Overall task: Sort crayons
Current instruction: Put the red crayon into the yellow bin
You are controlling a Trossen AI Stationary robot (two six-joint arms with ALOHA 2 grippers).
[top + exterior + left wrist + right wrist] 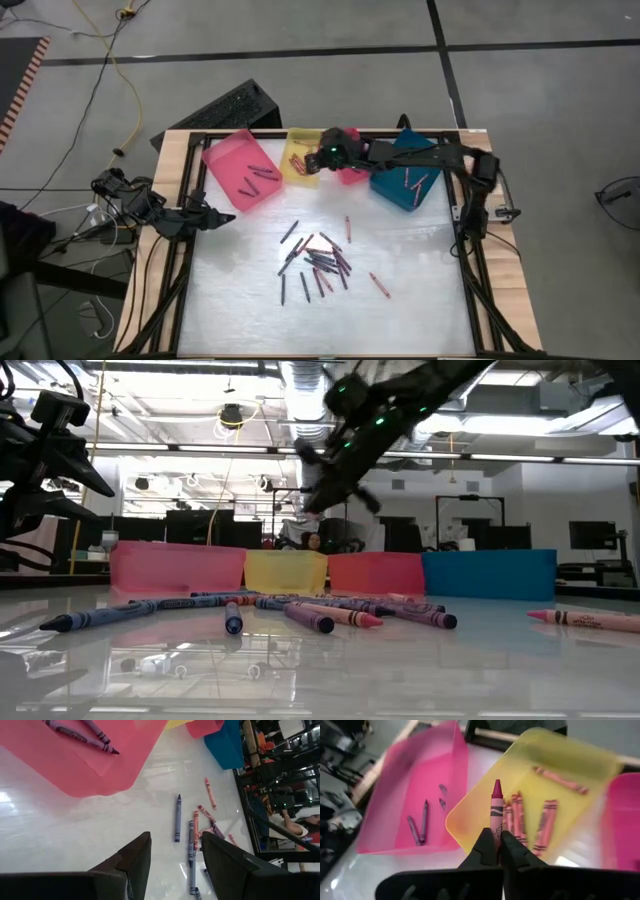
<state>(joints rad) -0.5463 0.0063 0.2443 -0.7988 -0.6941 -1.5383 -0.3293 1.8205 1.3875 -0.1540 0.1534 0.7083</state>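
Note:
Loose crayons [318,262] in purple, dark blue and pink lie scattered on the white table's middle. Along the far edge stand a pink tray [240,170], a yellow tray [296,150], a red tray [352,176] and a blue tray [405,182]. My right gripper [312,168] hangs over the yellow tray [580,765], shut on a magenta crayon [496,802]. The yellow tray holds several pink crayons [520,817]. At the table's left edge my left gripper [222,218] waits open, holding nothing [176,836]. My right gripper pinches the magenta crayon's back part [496,822] between its two fingertips. The crayon lies along the fingers and sticks out ahead of them, its pointed tip [496,784] leading. The fingers slant downward toward the far edge. The crayon is lifted clear above the yellow tray.
The pink tray holds purple crayons [422,822]; the blue tray holds a few crayons [412,182]. One pink crayon [380,285] lies apart toward the near right. A black box [232,108] lies on the floor beyond the far edge. The table's near edge is bare.

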